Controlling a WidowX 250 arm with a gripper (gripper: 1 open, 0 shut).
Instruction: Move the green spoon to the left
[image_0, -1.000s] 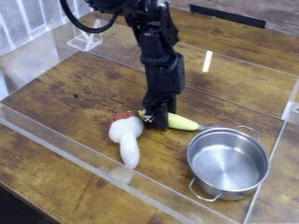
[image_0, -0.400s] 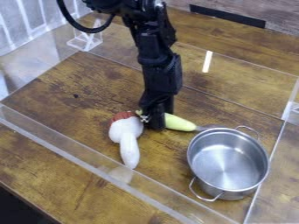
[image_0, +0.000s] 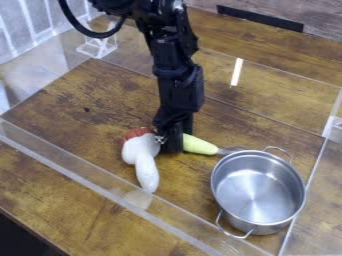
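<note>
The green spoon (image_0: 202, 145) lies on the wooden table just up and left of the steel pot, its thicker end pointing left. My gripper (image_0: 170, 137) points straight down at that left end, and its dark fingers are shut on the spoon's end close to the tabletop. The arm rises from there toward the top of the view. The spoon's gripped end is partly hidden by the fingers.
A white chunky toy (image_0: 142, 163) with a red tip (image_0: 138, 133) lies right beside the gripper on its left. A round steel pot (image_0: 258, 188) stands at the lower right. Clear plastic walls (image_0: 80, 175) fence the work area.
</note>
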